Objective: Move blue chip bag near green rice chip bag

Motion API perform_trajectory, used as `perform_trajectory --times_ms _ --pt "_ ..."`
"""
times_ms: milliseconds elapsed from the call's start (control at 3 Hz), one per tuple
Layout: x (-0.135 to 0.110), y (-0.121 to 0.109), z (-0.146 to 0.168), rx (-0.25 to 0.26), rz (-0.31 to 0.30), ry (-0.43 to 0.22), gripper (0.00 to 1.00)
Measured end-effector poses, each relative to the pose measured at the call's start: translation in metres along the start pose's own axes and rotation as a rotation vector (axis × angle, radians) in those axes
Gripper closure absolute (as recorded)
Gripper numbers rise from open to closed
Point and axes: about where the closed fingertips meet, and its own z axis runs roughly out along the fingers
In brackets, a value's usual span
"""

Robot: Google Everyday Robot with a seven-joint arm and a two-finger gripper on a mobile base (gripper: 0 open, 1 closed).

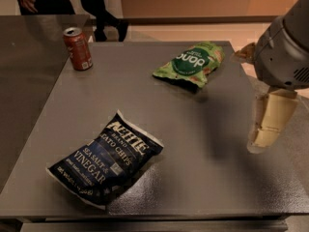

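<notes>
The blue chip bag lies flat on the grey table near its front left, white lettering facing up. The green rice chip bag lies at the far middle-right of the table, with its dark green round logo showing. My gripper hangs at the right edge of the table, pointing down under the grey arm housing. It is empty, well to the right of the blue bag and in front of and to the right of the green bag.
A red soda can stands upright at the table's far left corner. A darker counter adjoins on the left. A person's legs are behind the table at the back left.
</notes>
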Motion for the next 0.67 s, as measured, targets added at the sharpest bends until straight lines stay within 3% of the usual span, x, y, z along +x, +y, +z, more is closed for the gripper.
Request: perform_trajectory --times_ms 667 --pt "-0.074 0.054 0.032 -0.088 -0.204 -0.062 0.0"
